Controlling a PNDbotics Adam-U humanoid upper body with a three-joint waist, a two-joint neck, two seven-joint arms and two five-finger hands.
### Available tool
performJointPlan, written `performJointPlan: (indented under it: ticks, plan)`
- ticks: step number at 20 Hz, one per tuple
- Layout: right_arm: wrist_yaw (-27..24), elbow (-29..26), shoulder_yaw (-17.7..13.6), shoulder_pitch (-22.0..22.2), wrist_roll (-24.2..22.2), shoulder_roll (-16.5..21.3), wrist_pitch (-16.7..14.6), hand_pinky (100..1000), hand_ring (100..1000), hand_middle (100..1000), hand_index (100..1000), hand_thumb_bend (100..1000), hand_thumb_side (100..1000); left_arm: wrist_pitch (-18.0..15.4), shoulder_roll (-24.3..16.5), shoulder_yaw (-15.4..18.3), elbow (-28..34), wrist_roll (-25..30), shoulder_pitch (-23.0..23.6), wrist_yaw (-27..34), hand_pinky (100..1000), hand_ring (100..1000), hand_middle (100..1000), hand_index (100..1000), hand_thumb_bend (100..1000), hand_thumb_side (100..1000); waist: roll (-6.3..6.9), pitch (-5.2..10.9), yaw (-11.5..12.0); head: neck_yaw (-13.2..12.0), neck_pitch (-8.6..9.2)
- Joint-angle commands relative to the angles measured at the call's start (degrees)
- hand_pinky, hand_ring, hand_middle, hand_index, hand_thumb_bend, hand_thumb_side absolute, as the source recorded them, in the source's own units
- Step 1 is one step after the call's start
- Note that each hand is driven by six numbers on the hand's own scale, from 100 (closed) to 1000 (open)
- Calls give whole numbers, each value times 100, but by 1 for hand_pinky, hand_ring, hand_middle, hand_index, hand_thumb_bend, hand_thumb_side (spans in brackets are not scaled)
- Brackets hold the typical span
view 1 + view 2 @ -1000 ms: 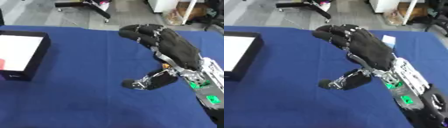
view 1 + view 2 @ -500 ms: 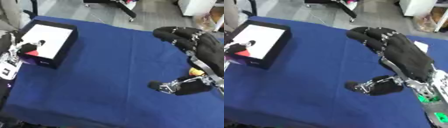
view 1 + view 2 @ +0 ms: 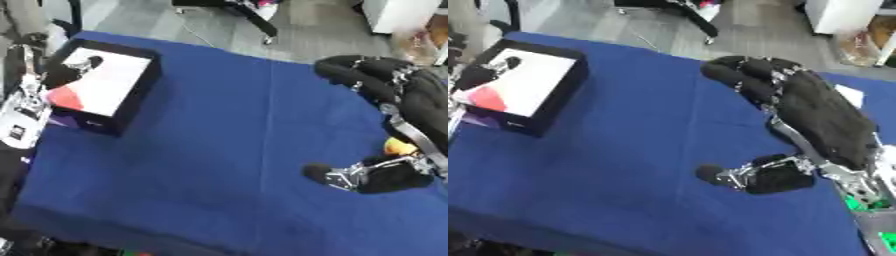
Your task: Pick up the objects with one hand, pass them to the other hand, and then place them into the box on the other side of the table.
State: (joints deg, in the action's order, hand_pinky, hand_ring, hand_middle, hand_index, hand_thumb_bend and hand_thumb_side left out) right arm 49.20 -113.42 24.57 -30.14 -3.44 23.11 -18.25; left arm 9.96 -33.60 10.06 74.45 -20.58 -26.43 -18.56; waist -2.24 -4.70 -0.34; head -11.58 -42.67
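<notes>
A black box (image 3: 122,116) with a white inside stands at the far left of the blue table (image 3: 219,130). Something red (image 3: 66,98) lies in its near corner. My left hand (image 3: 26,100) shows at the left edge, reaching over the box's left side next to the red thing; its grip is unclear. My right hand (image 3: 824,120) hovers over the right half of the table, open, fingers (image 3: 741,75) stretched toward the far left and thumb (image 3: 754,175) spread low. A small yellow-orange thing (image 3: 399,146) peeks out under the palm, above the thumb; I cannot tell if the hand touches it.
A small white and light-blue block lies on the cloth behind my right hand. Beyond the table's far edge are a chair base (image 3: 236,7) and a white cabinet (image 3: 842,15) on grey floor. The table's near edge runs along the bottom.
The camera has swung, so the box now sits further right in the picture. My left hand has come into view at the box. The right hand stays open.
</notes>
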Motion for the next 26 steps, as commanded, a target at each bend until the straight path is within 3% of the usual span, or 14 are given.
performJointPlan:
  ticks: [1, 8, 9, 10, 13, 18, 26]
  plan:
    - [98, -117, -183, -19, 69, 111, 112, 664, 681, 825, 938, 602, 557, -253, -3, 117, 883, 1, 76, 340, 778, 789, 740, 837, 954, 541, 28, 84, -9, 84, 48]
    - [158, -117, -578, 277, 383, 316, 751, 639, 677, 811, 918, 628, 533, -899, 463, 77, 2667, 578, 610, 1024, 781, 785, 737, 845, 914, 552, -2, 51, -22, 390, 63]
    - [115, -117, -634, 341, 451, 341, 893, 630, 676, 806, 912, 530, 410, -957, 529, 46, 2857, 727, 680, 1125, 776, 785, 736, 845, 908, 553, -7, 44, -22, 493, 59]
    - [54, -117, -697, 416, 514, 366, 1059, 627, 676, 804, 909, 648, 517, -1005, 597, 9, 3018, 870, 752, 1222, 779, 781, 730, 844, 901, 555, -17, 36, -26, 602, 58]
    - [-177, 0, -891, 605, 705, 457, 1589, 608, 677, 794, 896, 678, 477, -1082, 807, -112, 3389, 1309, 967, 1520, 771, 760, 705, 839, 880, 563, -44, 19, -38, 854, 43]
    - [-858, 857, -1133, 731, 1150, 655, 2269, 578, 666, 759, 848, 712, 413, -1122, 1179, -329, 3632, 1909, 1201, 1729, 768, 752, 694, 834, 855, 572, -68, 6, -35, 1114, 25]
    - [-2078, 2555, -1167, 613, 1509, 843, 2366, 549, 651, 717, 793, 659, 313, -1142, 1544, -445, 3687, 2269, 1357, 1800, 767, 749, 688, 829, 844, 580, -42, -12, -33, 1299, -56]
